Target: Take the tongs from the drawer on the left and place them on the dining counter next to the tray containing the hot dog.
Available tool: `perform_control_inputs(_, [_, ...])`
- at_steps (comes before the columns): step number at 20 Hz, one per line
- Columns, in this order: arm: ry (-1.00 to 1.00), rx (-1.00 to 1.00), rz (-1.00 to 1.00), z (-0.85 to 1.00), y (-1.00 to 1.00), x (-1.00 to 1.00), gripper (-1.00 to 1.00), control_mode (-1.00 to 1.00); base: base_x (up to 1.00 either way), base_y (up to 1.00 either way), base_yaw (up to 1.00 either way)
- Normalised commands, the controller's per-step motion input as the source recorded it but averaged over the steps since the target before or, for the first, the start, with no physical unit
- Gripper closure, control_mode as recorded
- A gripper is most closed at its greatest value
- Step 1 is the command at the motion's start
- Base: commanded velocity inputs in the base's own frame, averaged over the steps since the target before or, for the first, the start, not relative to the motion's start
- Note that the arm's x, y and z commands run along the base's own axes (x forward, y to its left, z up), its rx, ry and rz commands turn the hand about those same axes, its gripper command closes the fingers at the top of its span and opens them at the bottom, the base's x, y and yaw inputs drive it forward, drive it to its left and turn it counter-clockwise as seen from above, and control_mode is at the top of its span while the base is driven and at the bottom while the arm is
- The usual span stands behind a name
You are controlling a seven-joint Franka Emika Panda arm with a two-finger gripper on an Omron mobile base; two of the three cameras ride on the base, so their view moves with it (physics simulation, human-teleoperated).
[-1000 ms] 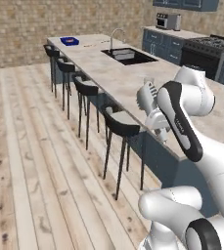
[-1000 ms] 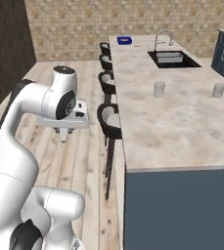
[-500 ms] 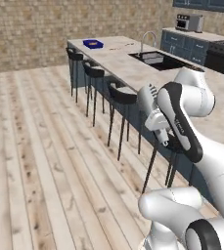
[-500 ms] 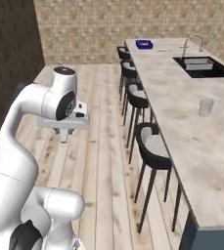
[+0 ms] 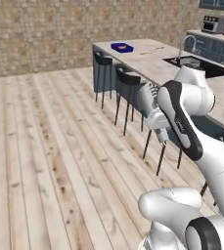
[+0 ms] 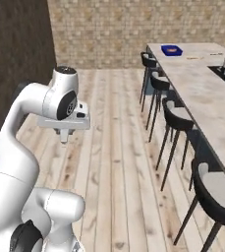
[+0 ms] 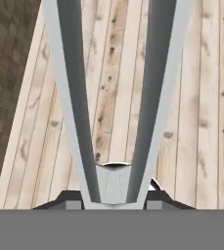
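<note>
Base has swung round, stools nearer; hand (image 7: 114, 195) still grips tongs (image 7: 74, 97).

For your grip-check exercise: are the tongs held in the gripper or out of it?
Held. In the hand view the tongs rise in a V from between the gripper's fingertips, above the wooden floor.

The arm is folded, gripper (image 6: 63, 140) pointing down, jaws clamped narrow.

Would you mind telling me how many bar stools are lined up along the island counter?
4 in the right base view: one by the far end, a second, a third, the nearest at the frame's lower right. More may sit outside the frame.
</note>
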Motion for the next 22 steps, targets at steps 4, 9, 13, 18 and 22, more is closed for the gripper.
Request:
perform_control_inputs(4, [0.0, 0.0, 0.0, 0.0, 0.0, 0.0, 1.0, 1.0, 1.0, 0.8, 0.0])
perform_control_inputs(9, [0.0, 0.0, 0.0, 0.0, 0.0, 0.0, 1.0, 1.0, 1.0, 0.54, -0.01])
perform_control_inputs(13, [0.0, 0.0, 0.0, 0.0, 0.0, 0.0, 1.0, 1.0, 1.0, 0.38, -0.02])
perform_control_inputs(18, [0.0, 0.0, 0.0, 0.0, 0.0, 0.0, 1.0, 1.0, 1.0, 0.24, -0.01])
perform_control_inputs(22, [0.0, 0.0, 0.0, 0.0, 0.0, 0.0, 1.0, 1.0, 1.0, 0.26, 0.0])
